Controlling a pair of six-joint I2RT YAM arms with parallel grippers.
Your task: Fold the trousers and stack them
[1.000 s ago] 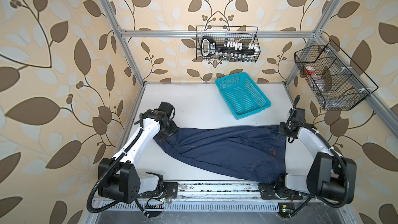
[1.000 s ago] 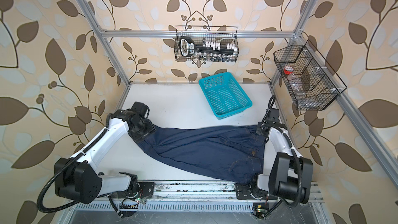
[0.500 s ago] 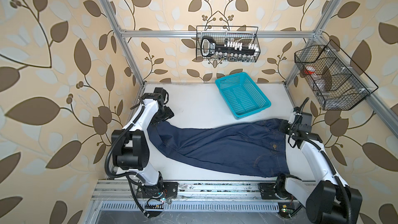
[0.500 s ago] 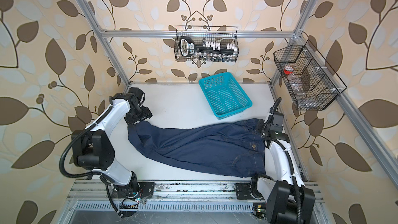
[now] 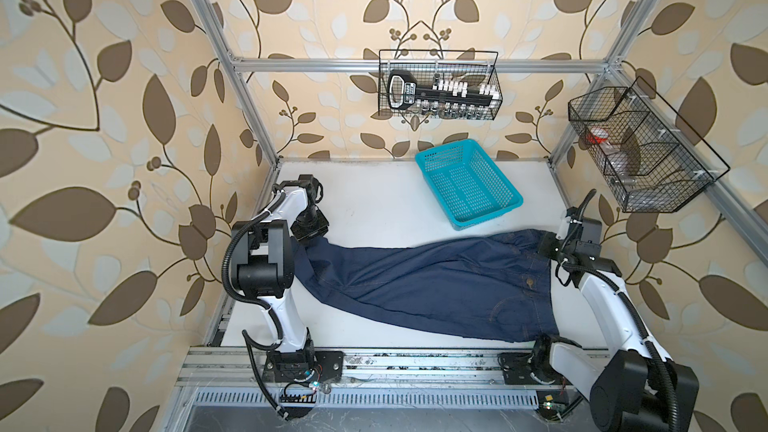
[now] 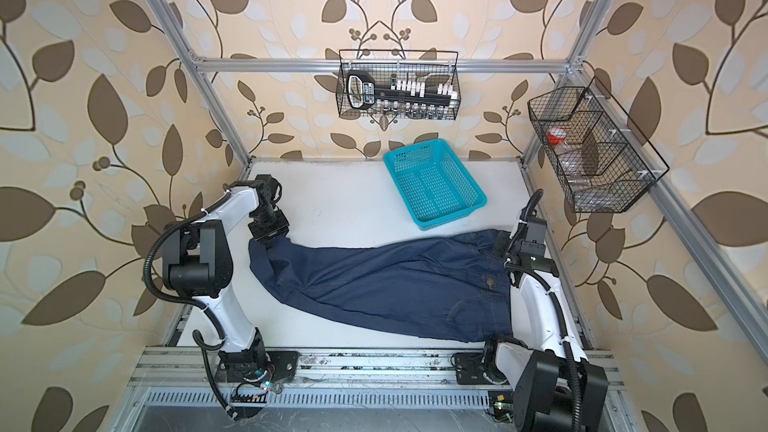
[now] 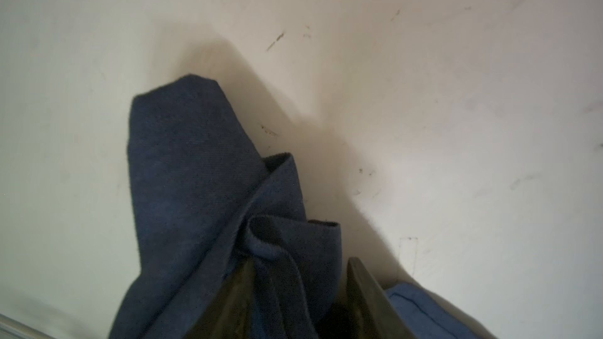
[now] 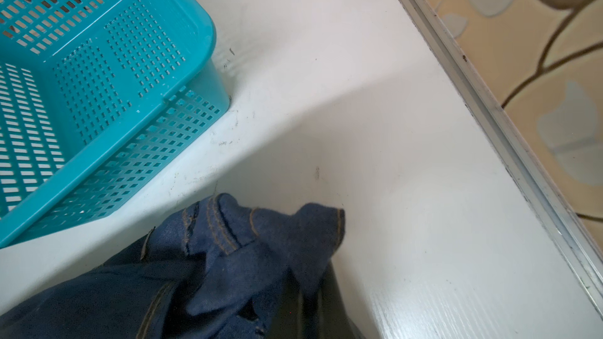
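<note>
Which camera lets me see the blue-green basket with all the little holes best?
A top view: both top views show the whole turquoise basket, empty, every side visible. The right wrist view shows only a corner of the basket, close up. The left wrist view shows none of it, just the trousers on the table.

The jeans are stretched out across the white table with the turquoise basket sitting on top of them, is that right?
Not quite. The basket is not on top of the jeans. It stands on the table behind them, with bare table between, as both top views and the right wrist view show. The jeans are indeed stretched out across the white table.
</note>
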